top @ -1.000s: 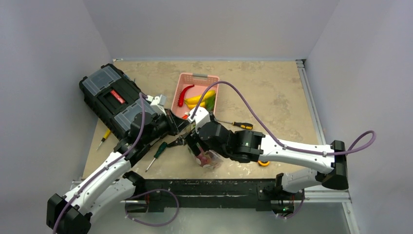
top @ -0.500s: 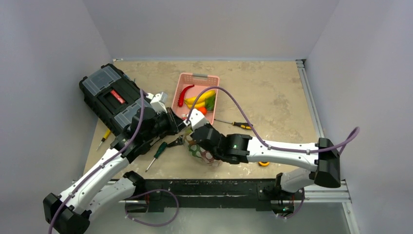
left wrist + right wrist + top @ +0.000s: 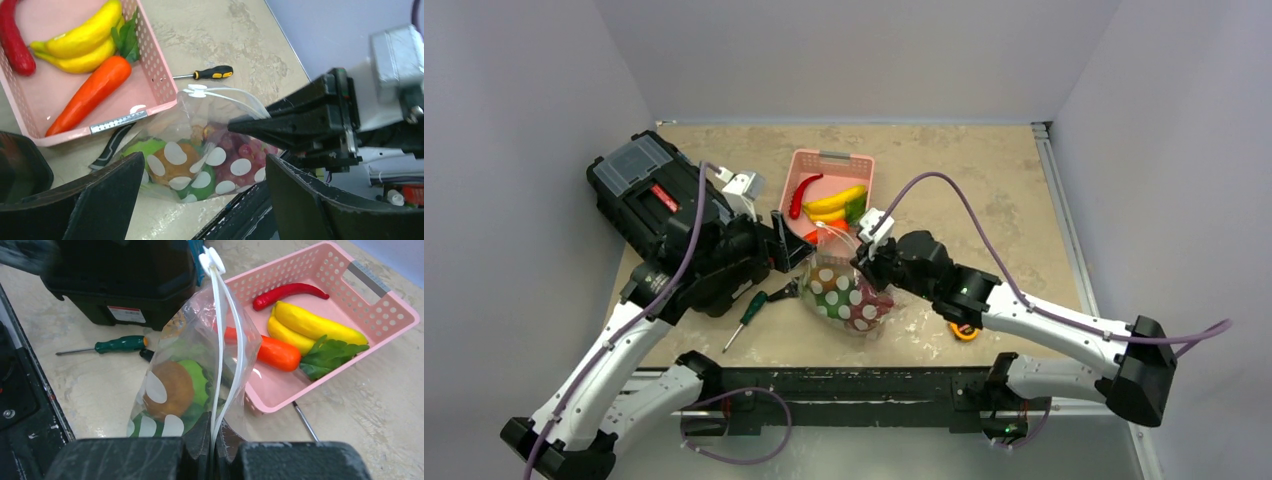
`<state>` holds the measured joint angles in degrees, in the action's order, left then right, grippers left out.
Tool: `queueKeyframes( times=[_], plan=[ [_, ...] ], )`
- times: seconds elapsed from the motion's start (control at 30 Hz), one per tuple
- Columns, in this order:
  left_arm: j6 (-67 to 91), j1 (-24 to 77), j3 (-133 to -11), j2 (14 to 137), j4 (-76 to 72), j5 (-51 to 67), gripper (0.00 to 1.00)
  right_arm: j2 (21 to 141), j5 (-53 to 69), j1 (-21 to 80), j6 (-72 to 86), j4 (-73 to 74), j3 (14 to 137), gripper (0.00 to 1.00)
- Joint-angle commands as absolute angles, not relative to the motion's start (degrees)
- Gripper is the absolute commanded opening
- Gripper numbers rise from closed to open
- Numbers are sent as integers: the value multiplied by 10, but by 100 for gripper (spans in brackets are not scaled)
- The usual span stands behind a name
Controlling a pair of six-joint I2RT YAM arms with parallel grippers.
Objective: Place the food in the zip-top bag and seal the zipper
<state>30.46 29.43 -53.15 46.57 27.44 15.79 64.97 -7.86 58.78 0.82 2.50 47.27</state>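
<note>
Note how your right claw (image 3: 215,440) clamps one end of the zipper (image 3: 220,330) so the filled zip-top bag (image 3: 844,297) stands mouth-up, while your left claw (image 3: 205,165) hangs released beside it.

The top camera sits high behind the 2 arm bases, looking down over the whole counter (image 3: 984,190) toward the far wall. The left wrist camera looks down from close above the bag (image 3: 200,165) and basket (image 3: 155,70). The right wrist camera sits low, right against the bag, facing the toolbox (image 3: 125,270). All 3 views share bag and basket.
</note>
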Motion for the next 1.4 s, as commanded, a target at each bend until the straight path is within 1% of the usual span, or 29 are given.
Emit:
queueKeyframes(
  times=[0.0,0.1,0.2,0.37,0.47,0.63,0.8,0.9,1.03,1.17,1.27,1.3,1.37],
  plan=[
    [196,262,-593,488,316,266,91,626,44,530,17,-22,462,0],
    [158,228,-605,501,298,306,92,615,103,487,39,-35,449,0],
    [129,202,-627,519,295,296,92,600,169,444,69,-67,425,0],
    [144,147,-576,556,162,450,92,622,264,418,77,-87,417,0],
    [129,145,-573,598,150,501,91,637,304,413,76,-102,415,0],
    [129,146,-540,622,87,604,80,646,324,395,96,-123,410,0],
    [106,151,-460,598,11,618,78,643,369,371,92,-103,421,0],
    [90,157,-459,616,-7,600,80,646,400,355,95,-93,429,0],
    [93,156,-477,674,-40,569,82,655,423,350,97,-100,429,0],
    [111,160,-498,722,-94,625,81,663,436,346,94,-94,435,0],
    [135,167,-514,765,-126,683,76,667,436,345,93,-97,435,0],
    [136,170,-515,773,-129,698,70,672,437,343,92,-96,437,0],
    [133,184,-504,763,-150,704,64,682,439,341,87,-86,446,0]
  ],
)
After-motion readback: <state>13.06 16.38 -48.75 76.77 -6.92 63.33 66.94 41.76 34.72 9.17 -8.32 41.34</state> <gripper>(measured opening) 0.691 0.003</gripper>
